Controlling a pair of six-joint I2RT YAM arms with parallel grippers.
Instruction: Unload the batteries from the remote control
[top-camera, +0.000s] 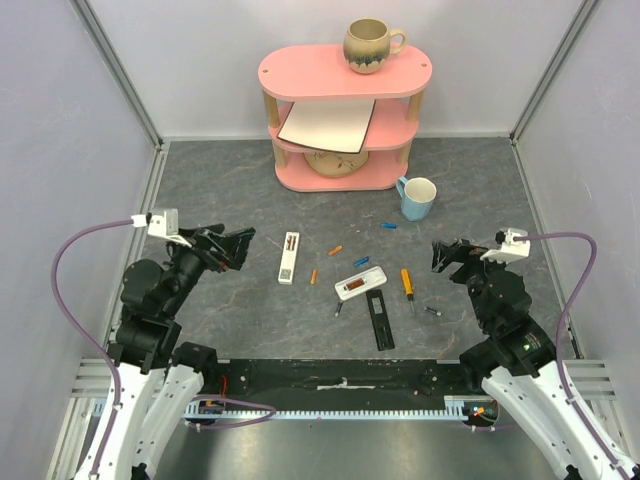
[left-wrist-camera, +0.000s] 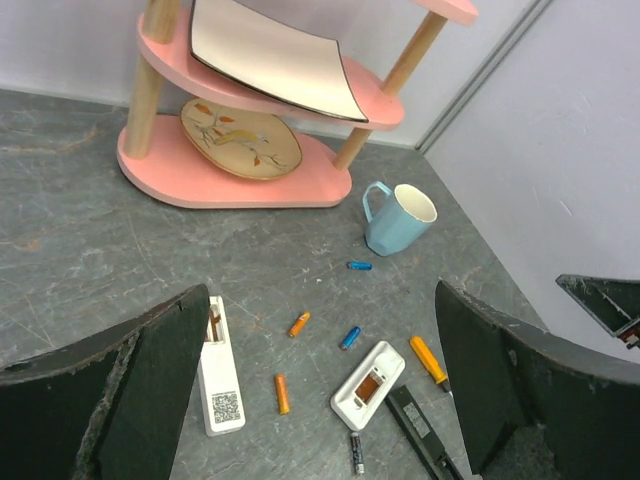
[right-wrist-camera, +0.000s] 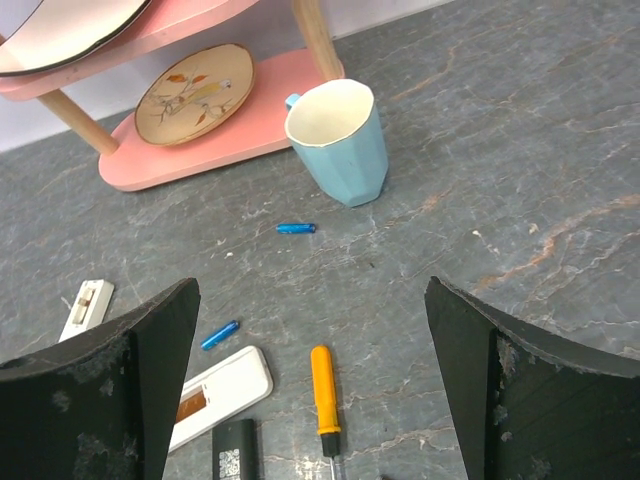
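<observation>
Three remote controls lie mid-table: a slim white one (top-camera: 288, 258) (left-wrist-camera: 220, 380), a shorter white one (top-camera: 360, 284) (left-wrist-camera: 368, 385) (right-wrist-camera: 220, 395) whose open bay shows something orange-brown, and a black one (top-camera: 380, 320) (left-wrist-camera: 420, 430). Loose batteries lie around them: orange ones (left-wrist-camera: 298, 323) (left-wrist-camera: 282, 393), blue ones (left-wrist-camera: 350, 337) (right-wrist-camera: 296, 228) and two dark ones (left-wrist-camera: 357, 452). My left gripper (top-camera: 235, 248) (left-wrist-camera: 320, 300) hangs open to the left of the slim remote, holding nothing. My right gripper (top-camera: 450, 257) (right-wrist-camera: 311, 290) hangs open to the right of the remotes, also holding nothing.
An orange-handled screwdriver (top-camera: 406, 282) (right-wrist-camera: 323, 385) lies just right of the short white remote. A light blue mug (top-camera: 417, 197) (right-wrist-camera: 340, 140) stands behind it. At the back, a pink shelf (top-camera: 340, 110) carries plates and a brown mug (top-camera: 370, 45).
</observation>
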